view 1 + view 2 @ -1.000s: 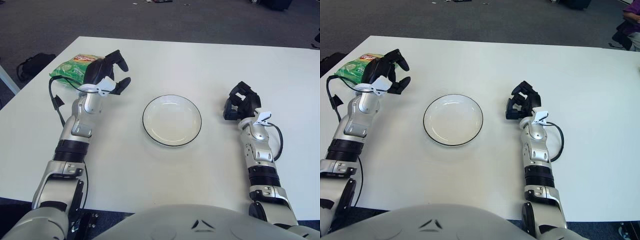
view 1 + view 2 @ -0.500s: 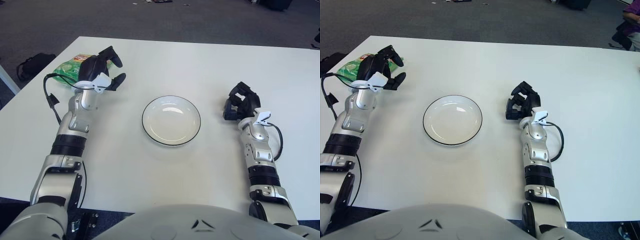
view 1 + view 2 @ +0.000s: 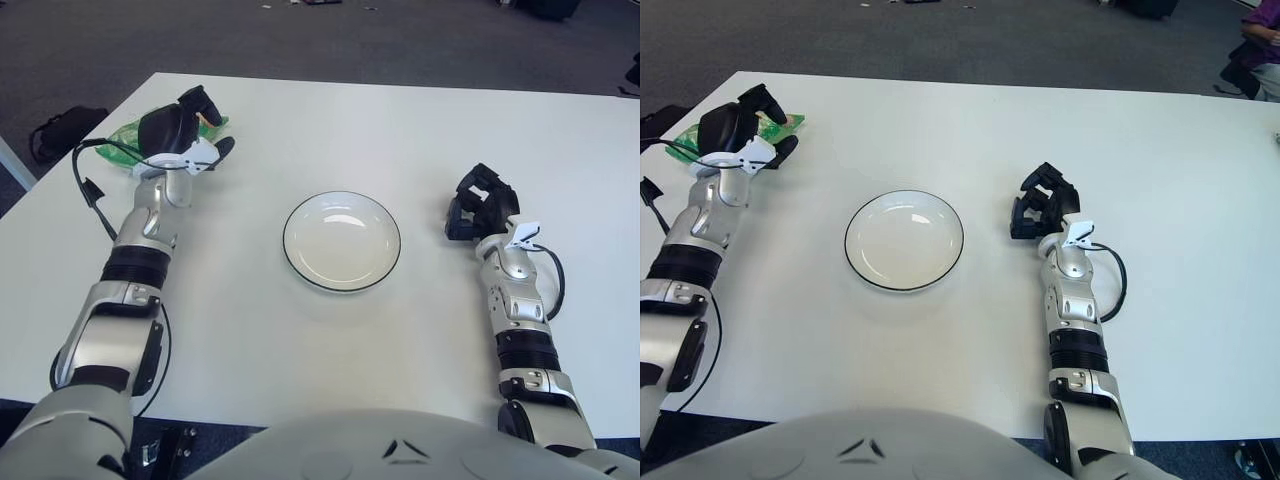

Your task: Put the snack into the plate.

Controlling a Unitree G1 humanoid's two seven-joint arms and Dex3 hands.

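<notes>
Leftward now, left hand (image 3: 172, 130) covers snack (image 3: 128, 133) near table (image 3: 300, 330) edge; grip unclear.

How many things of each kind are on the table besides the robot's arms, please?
Snack bags: 1, green, under the left hand.
Plates: 1, white.
Total: 2.
The right hand shows right of the plate.

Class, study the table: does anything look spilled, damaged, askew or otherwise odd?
Nothing stands out. The plate sits flat and empty mid-table; the green snack bag lies near the far left corner, mostly hidden under the left hand. The right hand shows right of the plate.
</notes>
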